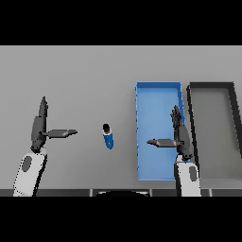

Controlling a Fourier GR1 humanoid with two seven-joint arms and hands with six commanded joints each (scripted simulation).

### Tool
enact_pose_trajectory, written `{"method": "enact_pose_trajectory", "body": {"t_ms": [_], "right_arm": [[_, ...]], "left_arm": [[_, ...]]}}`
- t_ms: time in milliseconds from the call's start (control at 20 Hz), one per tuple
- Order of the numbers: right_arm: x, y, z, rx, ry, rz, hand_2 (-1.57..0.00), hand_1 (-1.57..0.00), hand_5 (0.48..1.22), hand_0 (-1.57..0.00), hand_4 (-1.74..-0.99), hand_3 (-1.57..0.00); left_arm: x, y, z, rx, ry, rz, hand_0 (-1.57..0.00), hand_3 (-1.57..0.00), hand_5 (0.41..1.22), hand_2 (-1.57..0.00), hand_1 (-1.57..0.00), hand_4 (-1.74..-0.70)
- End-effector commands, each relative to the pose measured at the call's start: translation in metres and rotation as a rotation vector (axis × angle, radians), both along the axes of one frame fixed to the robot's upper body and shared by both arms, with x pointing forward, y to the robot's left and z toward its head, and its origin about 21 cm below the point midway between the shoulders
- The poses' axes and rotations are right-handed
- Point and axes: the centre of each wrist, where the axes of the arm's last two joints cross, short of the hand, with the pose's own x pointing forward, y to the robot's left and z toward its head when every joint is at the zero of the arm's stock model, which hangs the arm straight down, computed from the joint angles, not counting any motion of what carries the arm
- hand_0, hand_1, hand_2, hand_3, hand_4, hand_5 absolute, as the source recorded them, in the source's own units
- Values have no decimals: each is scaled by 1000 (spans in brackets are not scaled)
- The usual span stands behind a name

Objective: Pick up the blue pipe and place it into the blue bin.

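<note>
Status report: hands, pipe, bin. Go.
Left robot hand open, left of blue pipe. Right robot hand open, over blue bin. Pipe on table, untouched. Path clear.

Surface finishes. The table point(85, 75) is a flat, matt grey plane without grain or texture. The blue pipe point(108, 138) appears as smooth plastic with a faint sheen, capped by a dark end. The blue bin point(140, 142) has smooth, evenly coloured walls (plastic in look, matt rather than glossy). The dark bin point(191, 108) beside it has a black, dull rim and a grey matt floor. Left hand point(38, 127) and right hand point(180, 137) show dark, slightly satin fingers; the forearm shells are smooth white.
</note>
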Motion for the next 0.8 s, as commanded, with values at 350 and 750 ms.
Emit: {"method": "enact_pose_trajectory", "body": {"t_ms": [350,750], "right_arm": [[-3,-28,10,-225,-113,59,1,1,628,1,-1201,1],[-12,-31,15,-323,-128,105,1,1,621,1,-1192,1]], "left_arm": [[-2,15,-5,117,1,-187,1,1,592,1,1,-963],[-8,30,0,147,2,-416,1,1,584,1,1,-976]]}}
